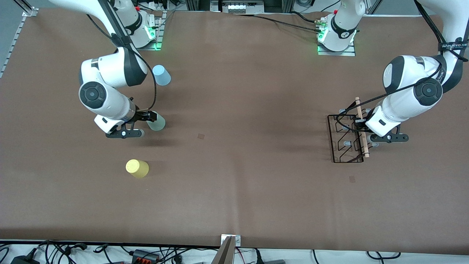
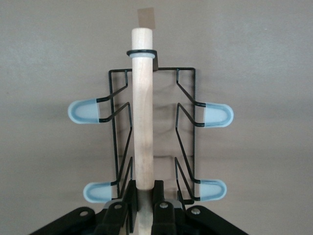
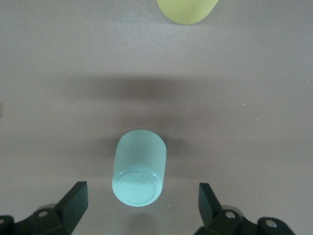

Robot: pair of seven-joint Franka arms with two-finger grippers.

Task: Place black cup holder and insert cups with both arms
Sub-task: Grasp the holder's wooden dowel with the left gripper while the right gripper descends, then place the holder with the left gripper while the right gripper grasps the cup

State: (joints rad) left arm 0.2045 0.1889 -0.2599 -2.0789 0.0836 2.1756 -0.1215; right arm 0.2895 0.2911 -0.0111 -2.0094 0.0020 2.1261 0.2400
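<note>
The black cup holder (image 1: 346, 139) stands upright on the table at the left arm's end, its wooden bar (image 1: 362, 128) on top. My left gripper (image 1: 359, 126) is shut on that wooden bar (image 2: 143, 107) near its middle; the left gripper (image 2: 145, 188) has a finger pressed on each side of it. The mint green cup (image 1: 157, 123) stands upside down at the right arm's end. My right gripper (image 1: 151, 118) hangs just over it, open. The mint cup (image 3: 139, 171) sits between the wide-spread fingers of the right gripper (image 3: 143, 200), untouched. The yellow cup (image 1: 137, 168) and blue cup (image 1: 161, 74) stand apart.
Pale-tipped pegs (image 2: 85, 111) stick out on both sides of the holder. The yellow cup (image 3: 188, 10) is nearer to the front camera than the mint one, the blue one farther. Small tape marks (image 1: 201, 136) lie mid-table. Cables (image 1: 146, 253) run along the front edge.
</note>
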